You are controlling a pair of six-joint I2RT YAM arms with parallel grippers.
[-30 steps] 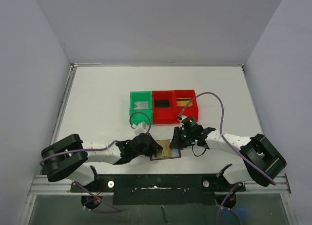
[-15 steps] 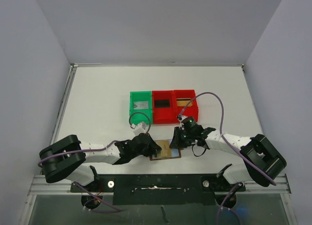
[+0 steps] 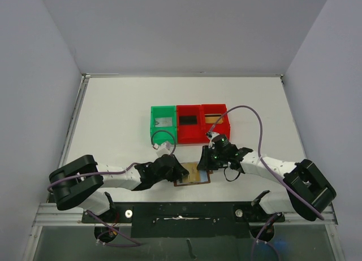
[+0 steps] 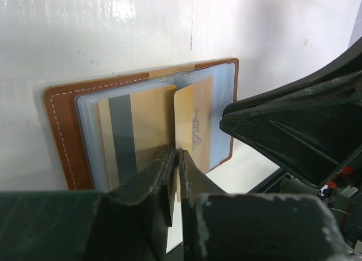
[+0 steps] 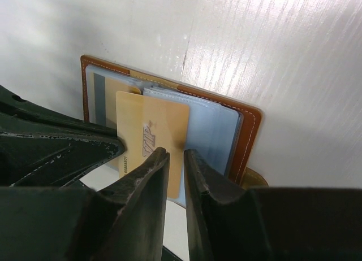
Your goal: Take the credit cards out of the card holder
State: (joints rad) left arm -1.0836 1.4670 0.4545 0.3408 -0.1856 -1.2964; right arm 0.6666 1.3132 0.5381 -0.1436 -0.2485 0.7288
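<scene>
Left fingers (image 4: 169, 173), almost closed, touch the card holder (image 4: 62, 136) beside a gold credit card (image 4: 195, 125), grip unclear; right fingers (image 5: 163, 166), slightly apart, straddle it.

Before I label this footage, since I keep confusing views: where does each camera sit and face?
Top external: above and behind, looking down at the table; both arms meet over the card holder.
Left wrist: on the left arm, facing the open card holder; own jaws below, the right arm's at right.
Right wrist: on the right arm, facing it too; own jaws below, the left arm's at left.
Both wrist views share the gold card.
</scene>
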